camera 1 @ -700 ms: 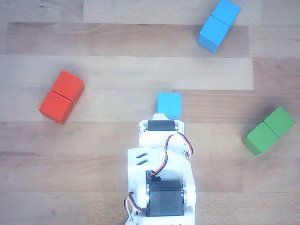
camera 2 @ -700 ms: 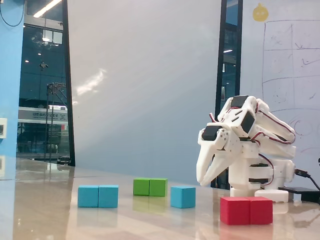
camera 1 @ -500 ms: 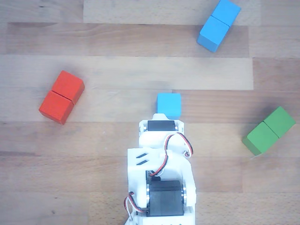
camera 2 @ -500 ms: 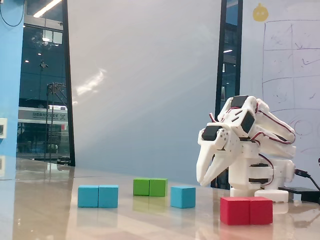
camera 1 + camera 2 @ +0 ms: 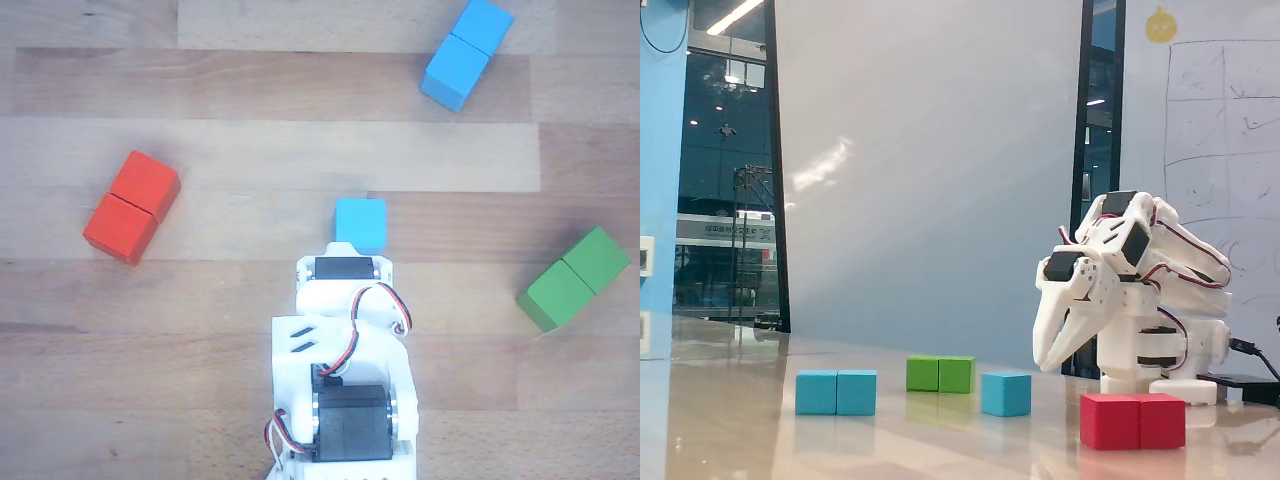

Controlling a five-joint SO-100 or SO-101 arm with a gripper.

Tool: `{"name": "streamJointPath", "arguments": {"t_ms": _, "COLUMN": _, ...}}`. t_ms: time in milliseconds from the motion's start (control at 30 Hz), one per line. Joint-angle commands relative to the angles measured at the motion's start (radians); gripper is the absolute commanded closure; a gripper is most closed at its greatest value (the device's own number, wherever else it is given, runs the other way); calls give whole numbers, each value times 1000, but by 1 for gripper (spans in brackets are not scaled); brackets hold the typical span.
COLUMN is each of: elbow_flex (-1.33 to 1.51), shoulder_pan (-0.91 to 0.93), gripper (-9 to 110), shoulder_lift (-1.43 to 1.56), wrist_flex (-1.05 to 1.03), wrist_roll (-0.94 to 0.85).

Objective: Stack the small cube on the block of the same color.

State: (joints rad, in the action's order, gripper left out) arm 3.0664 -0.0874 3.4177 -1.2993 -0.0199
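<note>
The small cube (image 5: 360,222) is light blue and sits alone on the wooden table, just beyond the front of the white arm (image 5: 343,370). The block of the same color (image 5: 466,53) is oblong with a seam and lies at the top, right of centre, in the other view. In the fixed view the small cube (image 5: 1005,393) is at the centre and the blue block (image 5: 836,392) is left of it. My gripper (image 5: 1041,364) points down just right of the cube, tips near its top height, fingers meeting, holding nothing. The arm hides the gripper in the other view.
A red oblong block (image 5: 131,206) lies at the left and a green one (image 5: 573,277) at the right in the other view. The fixed view shows the red block (image 5: 1132,420) nearest the camera, the green block (image 5: 940,374) behind, and the arm's base (image 5: 1160,370) at the right.
</note>
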Motion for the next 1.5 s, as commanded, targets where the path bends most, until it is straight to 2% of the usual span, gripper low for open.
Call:
{"name": "streamJointPath", "arguments": {"t_ms": 0, "elbow_flex": -20, "shoulder_pan": 3, "gripper": 101, "shoulder_lift": 31, "wrist_flex": 0, "wrist_roll": -5}}
{"name": "streamJointPath", "arguments": {"t_ms": 1467, "elbow_flex": -43, "shoulder_pan": -5, "gripper": 101, "shoulder_lift": 20, "wrist_flex": 15, "wrist_roll": -8}}
